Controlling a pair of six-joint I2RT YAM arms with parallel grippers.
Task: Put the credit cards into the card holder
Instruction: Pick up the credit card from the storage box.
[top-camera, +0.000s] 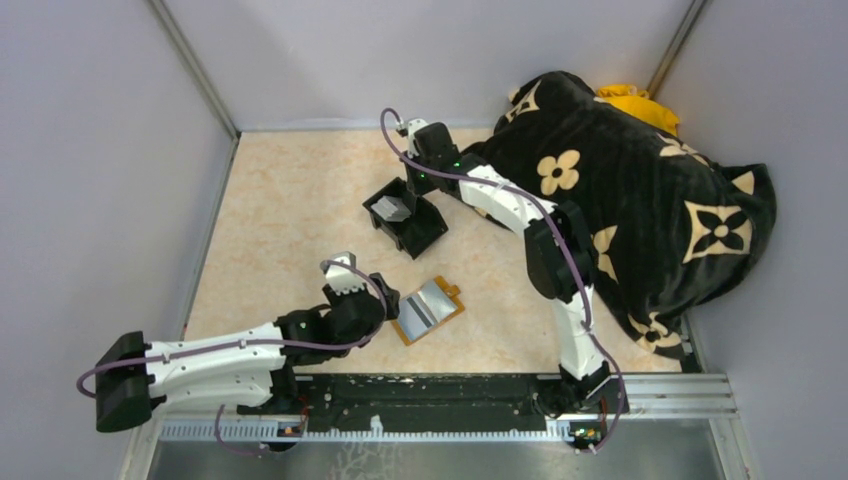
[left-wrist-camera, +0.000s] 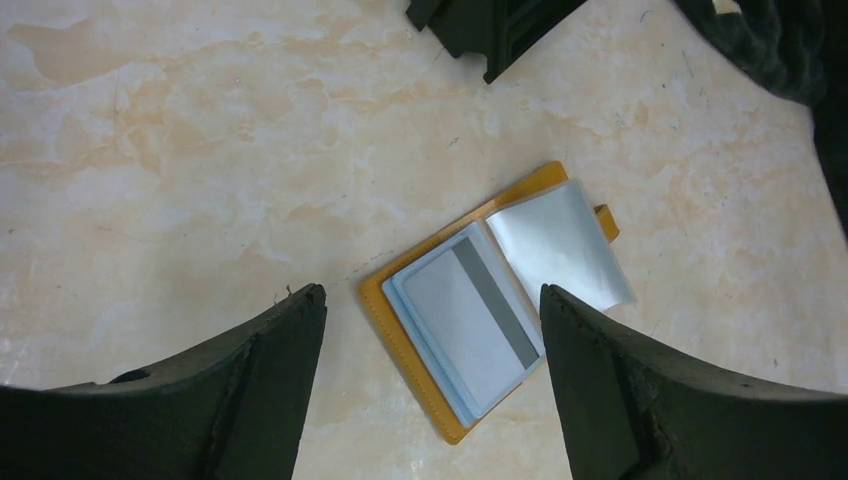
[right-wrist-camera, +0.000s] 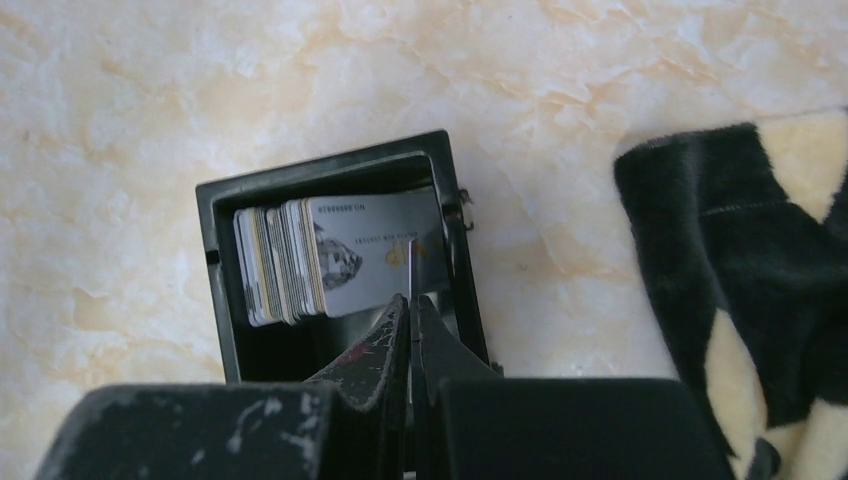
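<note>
The top edge of the left wrist view cuts off the black box (left-wrist-camera: 495, 30). The right gripper (right-wrist-camera: 410, 305) hides the box's near wall; print on the credit cards (right-wrist-camera: 350, 255) is too small to read.

Top: high above near edge, looking down on table (top-camera: 290, 210). Left wrist close over card holder (left-wrist-camera: 540, 260), right wrist close over black box (right-wrist-camera: 215, 280); top shares both.

Orange-tan card holder (left-wrist-camera: 440, 300) lying open, credit cards (right-wrist-camera: 300, 262) stacked on edge in black box (right-wrist-camera: 215, 290)
</note>
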